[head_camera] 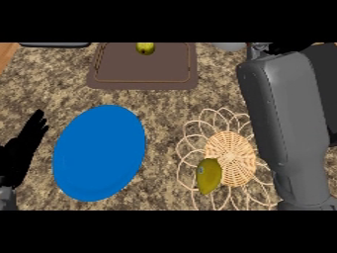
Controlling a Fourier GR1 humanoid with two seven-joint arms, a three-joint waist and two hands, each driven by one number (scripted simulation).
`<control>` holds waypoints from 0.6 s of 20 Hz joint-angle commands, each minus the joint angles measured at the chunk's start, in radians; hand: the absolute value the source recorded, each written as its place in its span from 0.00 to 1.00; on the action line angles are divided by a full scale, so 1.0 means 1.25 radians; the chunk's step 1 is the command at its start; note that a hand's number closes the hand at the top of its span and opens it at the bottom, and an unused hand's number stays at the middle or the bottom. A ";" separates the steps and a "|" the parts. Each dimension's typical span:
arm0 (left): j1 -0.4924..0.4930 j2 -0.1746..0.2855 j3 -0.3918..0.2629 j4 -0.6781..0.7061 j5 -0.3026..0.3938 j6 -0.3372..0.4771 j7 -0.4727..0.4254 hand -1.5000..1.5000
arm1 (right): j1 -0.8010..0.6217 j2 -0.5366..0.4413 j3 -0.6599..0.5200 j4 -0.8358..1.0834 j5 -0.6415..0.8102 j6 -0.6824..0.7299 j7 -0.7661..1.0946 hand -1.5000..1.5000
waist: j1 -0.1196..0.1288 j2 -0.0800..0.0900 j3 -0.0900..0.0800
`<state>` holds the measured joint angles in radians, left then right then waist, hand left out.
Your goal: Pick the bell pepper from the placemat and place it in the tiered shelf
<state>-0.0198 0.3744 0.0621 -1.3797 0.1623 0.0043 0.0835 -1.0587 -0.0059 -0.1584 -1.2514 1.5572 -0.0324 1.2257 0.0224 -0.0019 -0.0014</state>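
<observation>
So the small yellow bell pepper (145, 48) sits on the near left part of the round wicker placemat (143, 69), in full view. I'd guess it's light and hollow with waxy, slick skin. It's stiff-ish but bruisable, so I'd wrap round the widest lobed part, not the stem. Which way the stem or long axis points, honestly can't tell. The right hand (287, 47) is up right of the mat, apart from the pepper; open or closed, no idea. The left hand (14, 153) rests open, fingers up, at the speckled worktop's (171, 108) left edge.
</observation>
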 commanded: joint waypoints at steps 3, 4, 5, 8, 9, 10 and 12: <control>0.017 -0.008 -0.010 -0.013 -0.017 0.006 0.005 0.50 | -0.106 0.005 -0.010 -0.002 0.085 0.023 0.188 1.00 | -0.004 0.000 0.000; 0.006 -0.004 0.011 -0.008 -0.002 0.006 0.001 0.50 | -0.116 0.005 -0.025 0.007 0.118 0.024 0.175 1.00 | -0.006 0.001 0.000; -0.008 -0.010 0.005 -0.009 -0.009 0.019 0.021 0.50 | -0.129 -0.008 -0.039 0.001 0.134 0.056 0.163 1.00 | -0.012 0.000 0.000; 0.004 -0.010 0.009 -0.009 0.003 0.000 0.011 0.50 | -0.149 -0.009 -0.063 0.028 0.195 0.115 0.169 1.00 | -0.010 -0.002 0.000; 0.019 0.006 0.022 -0.003 0.007 -0.011 -0.003 0.50 | -0.150 -0.032 -0.083 0.044 0.208 0.160 0.151 1.00 | -0.011 -0.003 0.000; 0.028 -0.013 0.010 -0.016 0.005 -0.003 0.002 0.50 | -0.183 -0.028 -0.095 0.047 0.211 0.184 0.147 1.00 | -0.008 -0.003 0.000; 0.011 0.012 0.024 -0.003 0.001 -0.010 0.004 0.50 | -0.176 -0.041 -0.120 0.051 0.230 0.175 0.126 1.00 | -0.013 -0.001 0.000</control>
<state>-0.0072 0.3731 0.0805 -1.3792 0.1609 0.0010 0.0808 -1.2348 -0.0397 -0.2712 -1.2083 1.7928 0.0622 1.2029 0.0107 -0.0032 -0.0018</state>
